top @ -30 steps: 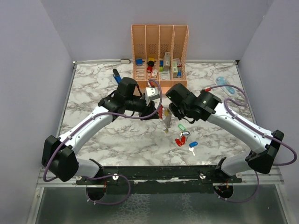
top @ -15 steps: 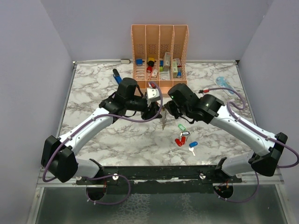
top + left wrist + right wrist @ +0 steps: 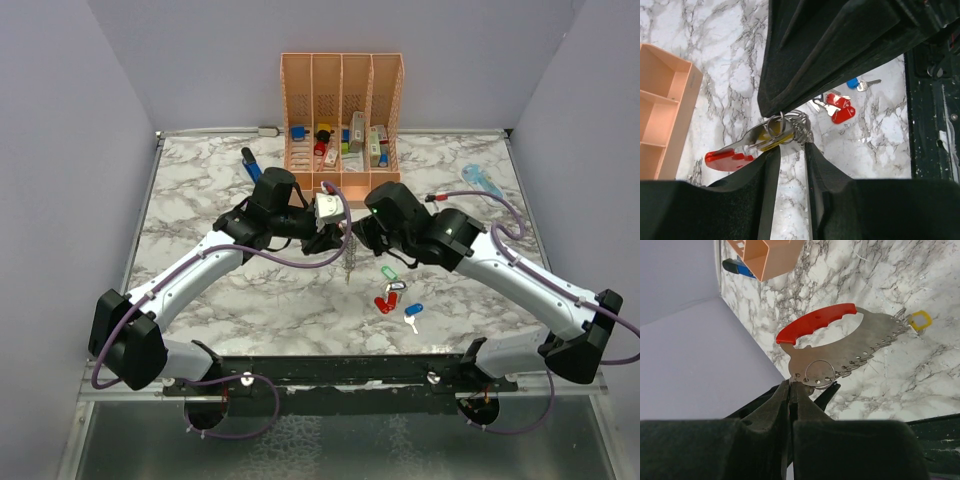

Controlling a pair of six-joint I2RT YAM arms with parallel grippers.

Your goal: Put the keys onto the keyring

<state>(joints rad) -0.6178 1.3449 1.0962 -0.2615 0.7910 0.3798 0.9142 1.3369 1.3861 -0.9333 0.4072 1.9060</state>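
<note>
The keyring [image 3: 348, 262] is a silvery ring [image 3: 820, 374] threaded through a fan of silvery plates with a red grip [image 3: 815, 322]; a yellow tag [image 3: 919, 320] shows at its far end. It hangs above mid-table between both grippers. My left gripper [image 3: 336, 240] pinches the bunch at its tips, fingers narrowly apart [image 3: 790, 150]; ring [image 3: 781, 129] just beyond. My right gripper [image 3: 364, 238] is shut [image 3: 791, 385] on the thin silvery edge beside the ring. Loose keys lie on the table: green [image 3: 389, 271], red [image 3: 385, 302], blue [image 3: 414, 308].
An orange slotted rack [image 3: 342, 100] stands at the back centre. A dark-blue pen tool [image 3: 250, 162] lies left of it. A pale-blue gadget [image 3: 480, 180] lies at the back right. The loose keys sit just below my right arm [image 3: 840, 107].
My right gripper still meets the left gripper at the hanging bunch. The bunch has shifted slightly left and back. The loose keys have not moved.
</note>
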